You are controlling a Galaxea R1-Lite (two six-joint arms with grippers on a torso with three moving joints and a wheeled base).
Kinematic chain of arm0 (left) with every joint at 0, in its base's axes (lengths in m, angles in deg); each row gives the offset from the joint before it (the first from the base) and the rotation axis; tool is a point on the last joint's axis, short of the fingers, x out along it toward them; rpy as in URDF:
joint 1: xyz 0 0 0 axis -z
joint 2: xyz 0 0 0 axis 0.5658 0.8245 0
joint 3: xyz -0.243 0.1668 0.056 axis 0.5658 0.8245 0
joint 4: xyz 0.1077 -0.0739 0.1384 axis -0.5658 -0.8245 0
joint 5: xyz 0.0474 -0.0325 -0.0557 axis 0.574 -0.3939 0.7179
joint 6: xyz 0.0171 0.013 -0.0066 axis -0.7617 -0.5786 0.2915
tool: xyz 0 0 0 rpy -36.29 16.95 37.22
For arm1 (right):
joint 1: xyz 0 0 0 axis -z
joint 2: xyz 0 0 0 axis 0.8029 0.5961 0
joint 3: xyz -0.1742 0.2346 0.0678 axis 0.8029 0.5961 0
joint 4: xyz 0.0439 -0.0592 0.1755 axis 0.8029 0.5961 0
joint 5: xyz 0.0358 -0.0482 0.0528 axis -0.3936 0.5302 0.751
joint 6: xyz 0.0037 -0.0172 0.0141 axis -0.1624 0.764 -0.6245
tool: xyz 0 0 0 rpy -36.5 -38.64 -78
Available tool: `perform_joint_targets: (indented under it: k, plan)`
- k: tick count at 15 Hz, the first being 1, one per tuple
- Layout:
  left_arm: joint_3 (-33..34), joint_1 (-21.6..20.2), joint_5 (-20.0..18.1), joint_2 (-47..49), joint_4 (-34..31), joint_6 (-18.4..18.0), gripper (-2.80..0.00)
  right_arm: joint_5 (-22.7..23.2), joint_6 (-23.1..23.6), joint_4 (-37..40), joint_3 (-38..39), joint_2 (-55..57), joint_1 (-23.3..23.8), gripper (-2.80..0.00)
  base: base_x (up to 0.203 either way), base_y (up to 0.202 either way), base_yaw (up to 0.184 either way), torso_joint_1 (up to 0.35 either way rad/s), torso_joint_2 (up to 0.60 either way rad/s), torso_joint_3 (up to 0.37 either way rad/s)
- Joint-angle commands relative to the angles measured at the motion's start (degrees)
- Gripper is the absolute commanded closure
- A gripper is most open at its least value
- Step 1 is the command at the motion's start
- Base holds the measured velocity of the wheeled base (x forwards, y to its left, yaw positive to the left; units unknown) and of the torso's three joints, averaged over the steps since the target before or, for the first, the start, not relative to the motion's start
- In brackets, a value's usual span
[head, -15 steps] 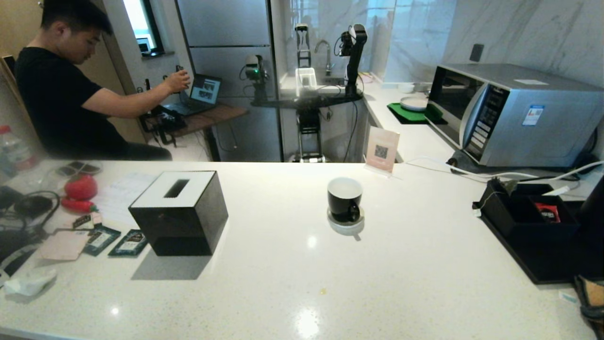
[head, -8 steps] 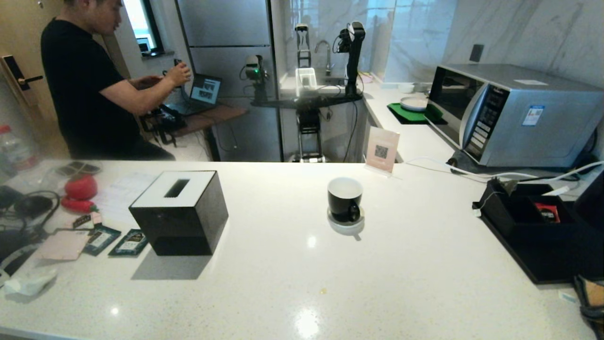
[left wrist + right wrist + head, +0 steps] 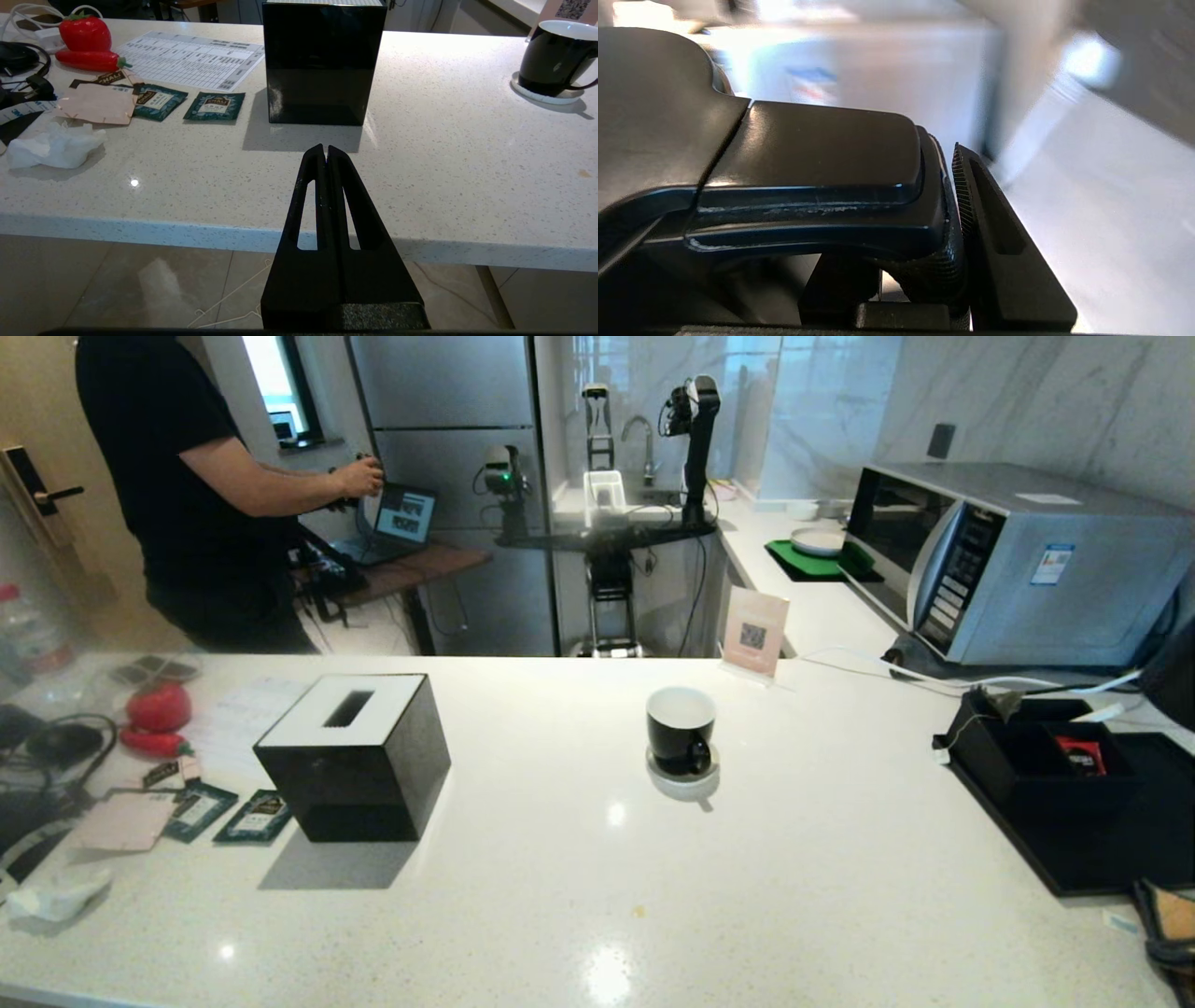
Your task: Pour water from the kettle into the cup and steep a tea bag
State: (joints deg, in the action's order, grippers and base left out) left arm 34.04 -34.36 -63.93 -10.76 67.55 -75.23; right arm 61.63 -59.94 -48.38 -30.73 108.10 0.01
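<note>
Kettle (image 3: 738, 154) handle sits clamped in my right gripper (image 3: 957, 224), far right of the counter edge (image 3: 560, 989); cup (image 3: 681, 728) mid-counter, open surface around it.

A white speckled counter (image 3: 597, 887) fills the lower frame. In the centre stands a saucer (image 3: 682, 782) with the cup (image 3: 681, 726). Left of centre sits a black tissue box (image 3: 353, 756). At far left lie tea packets (image 3: 233, 814), a printed sheet (image 3: 243, 709), a strawberry toy (image 3: 159, 706), cables (image 3: 56, 747) and a crumpled tissue (image 3: 51, 896). At right is a black tray (image 3: 1074, 831).
</note>
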Motion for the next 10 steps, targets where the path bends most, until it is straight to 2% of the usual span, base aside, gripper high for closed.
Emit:
perform_joint_targets:
  k: [1,5,10]
  plan:
    - [0.0,0.0,0.0,0.0,0.0,0.0,0.00,0.2,-0.1,-0.3,1.9,-5.1,-4.7,0.00,0.000,0.000,0.000,0.000,0.00,0.000]
    - [0.0,0.0,0.0,0.0,0.0,0.0,0.00,-0.6,0.1,0.6,3.7,-8.1,-12.9,0.00,0.000,0.000,0.000,0.000,0.00,0.000]
    - [0.0,0.0,0.0,0.0,0.0,0.0,0.00,-2.2,1.1,5.4,6.0,-11.1,-21.4,0.00,0.000,0.000,0.000,0.000,0.00,0.000]
